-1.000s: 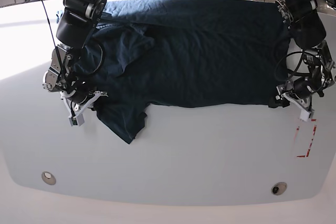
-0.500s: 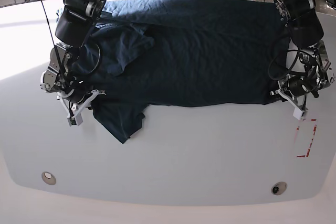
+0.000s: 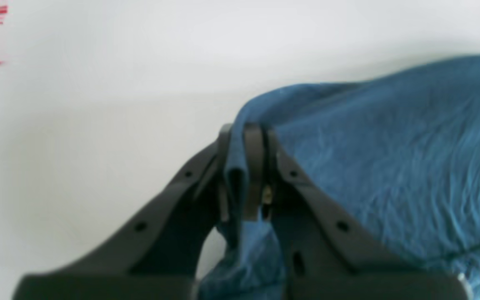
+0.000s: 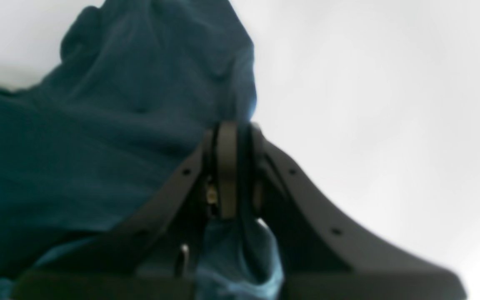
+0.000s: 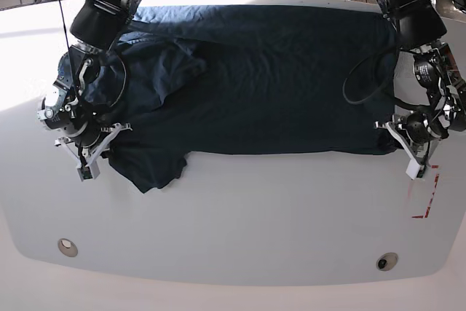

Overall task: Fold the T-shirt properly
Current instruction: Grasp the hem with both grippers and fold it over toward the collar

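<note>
The dark navy T-shirt (image 5: 277, 78) lies spread wide across the white table (image 5: 255, 216), with a sleeve hanging toward the front left and bunched folds at the back left. At the shirt's near right corner, my left gripper (image 5: 387, 130) is shut on the cloth. Its wrist view shows the left gripper (image 3: 244, 137) pinching a fold of the T-shirt (image 3: 390, 146) between closed jaws. My right gripper (image 5: 113, 136) is shut on the shirt's near left edge beside the sleeve. In its wrist view the right gripper (image 4: 231, 133) clamps a bunch of the T-shirt (image 4: 119, 125).
Red tape marks (image 5: 426, 194) sit on the table just in front of the left gripper. Two round inserts (image 5: 67, 246) (image 5: 386, 261) lie near the curved front edge. Cables and equipment stand behind the table's back edge.
The left gripper has closed on the shirt's right corner. Both grippers have moved up, the right one also outward, and the shirt's near edge and sleeve have shifted left and stretched wider.
</note>
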Controlling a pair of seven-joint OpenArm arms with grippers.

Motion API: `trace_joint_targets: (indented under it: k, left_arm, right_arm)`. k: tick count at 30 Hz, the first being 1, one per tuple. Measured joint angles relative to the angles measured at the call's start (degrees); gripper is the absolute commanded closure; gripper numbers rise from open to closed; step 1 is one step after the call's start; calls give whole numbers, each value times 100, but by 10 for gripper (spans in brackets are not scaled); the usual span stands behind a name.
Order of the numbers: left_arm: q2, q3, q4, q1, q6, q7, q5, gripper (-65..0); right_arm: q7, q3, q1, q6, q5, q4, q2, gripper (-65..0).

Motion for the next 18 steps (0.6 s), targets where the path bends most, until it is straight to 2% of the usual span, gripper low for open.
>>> trace_joint_targets:
  k: [3,9,13,18]
  left_arm:
    - [2,-17,356,144,26,120,-66,-11]
    - [-26,-98,726,452,37,372,-686,-11]
    - [20,-525,962,682,26,518,-1005,-11]
    - [-33,-894,1115,789,28,925,-1093,-11]
  right_arm:
    - [-234,15,-195,-4,-28,367,7,0]
    - [-564,28,-616,-9,44,1161,-31,0]
    - [-723,24,-949,-17,-4,1648,-46,0]
    - [-966,28,-1338,0,22,2124,-52,0]
